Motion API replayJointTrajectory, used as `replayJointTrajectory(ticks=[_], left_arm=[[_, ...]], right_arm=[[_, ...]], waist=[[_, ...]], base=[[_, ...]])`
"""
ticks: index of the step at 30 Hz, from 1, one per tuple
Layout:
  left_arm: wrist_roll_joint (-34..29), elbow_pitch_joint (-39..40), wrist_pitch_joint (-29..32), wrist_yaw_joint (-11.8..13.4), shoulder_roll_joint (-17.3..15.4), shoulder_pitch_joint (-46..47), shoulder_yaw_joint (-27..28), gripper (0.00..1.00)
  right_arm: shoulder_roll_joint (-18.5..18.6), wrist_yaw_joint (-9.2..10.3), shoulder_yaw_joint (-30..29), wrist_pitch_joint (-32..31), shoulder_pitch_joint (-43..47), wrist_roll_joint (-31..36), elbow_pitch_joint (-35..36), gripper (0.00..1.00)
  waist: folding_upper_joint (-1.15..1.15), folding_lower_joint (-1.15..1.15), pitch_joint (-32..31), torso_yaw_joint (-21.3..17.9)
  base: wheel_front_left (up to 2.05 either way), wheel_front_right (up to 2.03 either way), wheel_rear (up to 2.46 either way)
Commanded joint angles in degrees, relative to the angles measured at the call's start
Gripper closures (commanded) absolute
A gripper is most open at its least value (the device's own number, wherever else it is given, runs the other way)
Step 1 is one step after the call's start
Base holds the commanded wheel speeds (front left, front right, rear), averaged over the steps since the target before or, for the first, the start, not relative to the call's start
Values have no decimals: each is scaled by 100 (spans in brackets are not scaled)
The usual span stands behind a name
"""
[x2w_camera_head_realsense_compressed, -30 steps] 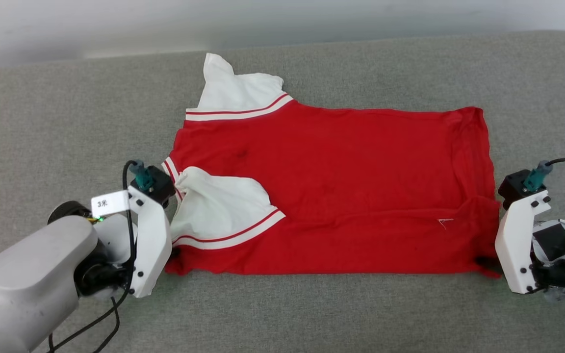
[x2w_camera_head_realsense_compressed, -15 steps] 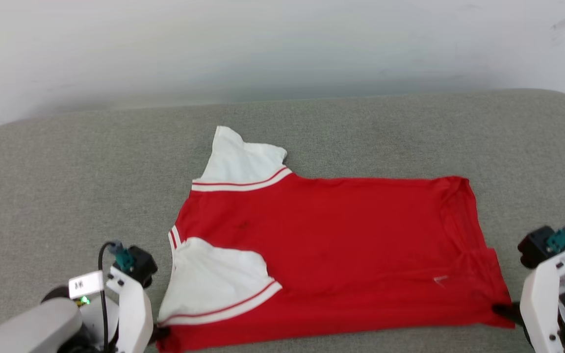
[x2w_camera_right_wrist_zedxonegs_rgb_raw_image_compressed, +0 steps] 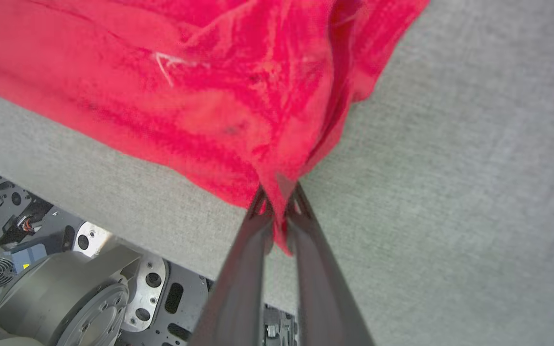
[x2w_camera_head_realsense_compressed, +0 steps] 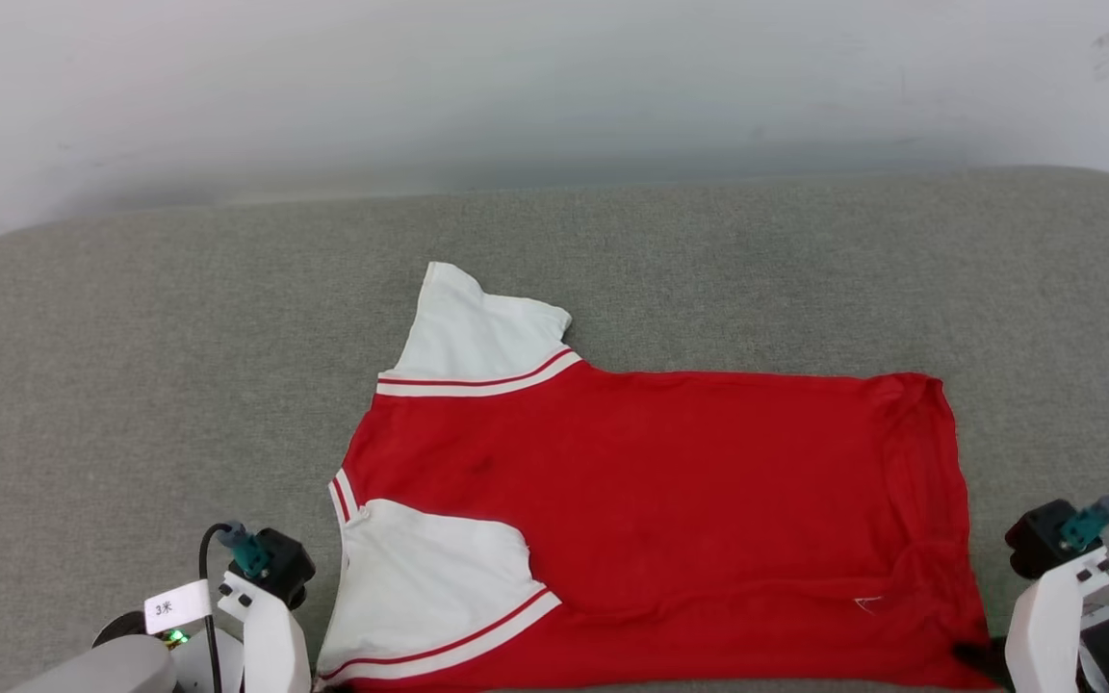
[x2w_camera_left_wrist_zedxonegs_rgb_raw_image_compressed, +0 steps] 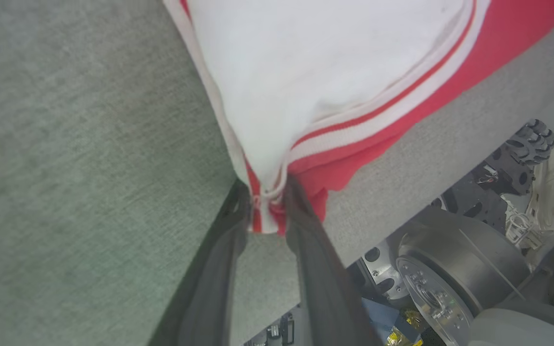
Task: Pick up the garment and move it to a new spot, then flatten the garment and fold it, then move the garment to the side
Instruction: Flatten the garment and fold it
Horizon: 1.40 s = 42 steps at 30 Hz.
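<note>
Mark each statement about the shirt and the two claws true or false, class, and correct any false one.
1. The garment lies spread on a grey padded surface. True.
2. The left claw pinches a striped corner of the garment. True.
3. The right claw hangs open, clear of the cloth. False: it is shut on a red corner.
4. Both sleeves are red. False: the far sleeve and the near sleeve are white.
</note>
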<state>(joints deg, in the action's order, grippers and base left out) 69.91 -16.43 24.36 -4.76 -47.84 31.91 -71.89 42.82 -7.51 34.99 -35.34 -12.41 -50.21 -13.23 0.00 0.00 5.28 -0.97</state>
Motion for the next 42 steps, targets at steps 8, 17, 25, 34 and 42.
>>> replayJointTrajectory(ticks=[8, 17, 25, 34, 42], left_arm=[[-648, 269, -622, 276, -213, 536, 292, 0], [-1296, 244, -1173, 628, -93, 1595, 801, 0], [-1353, -321, -701, 526, 255, 2829, 1122, 0], [-901, -1246, 892, 155, 620, 4054, 1179, 0], [-870, -1948, 1930, 38, 763, 4659, 993, 0]], right_arm=[[-197, 4, -845, 1419, 63, 586, 260, 0], [-1010, 4, -2331, 2717, 210, 1797, 920, 0], [-1817, 4, -3026, 2856, 357, 2600, 1947, 0], [-2269, 4, -3077, 2664, 217, 2994, 2646, 0], [-2419, 4, -2989, 2630, -69, 3085, 2834, 0]], waist=[[0, 0, -276, 56], [0, 0, -16, -143], [0, 0, 675, -512], [0, 0, 1537, -924], [0, 0, 2180, -1215]], base=[[0, 0, 0], [0, 0, 0], [0, 0, 0], [0, 0, 0], [0, 0, 0]])
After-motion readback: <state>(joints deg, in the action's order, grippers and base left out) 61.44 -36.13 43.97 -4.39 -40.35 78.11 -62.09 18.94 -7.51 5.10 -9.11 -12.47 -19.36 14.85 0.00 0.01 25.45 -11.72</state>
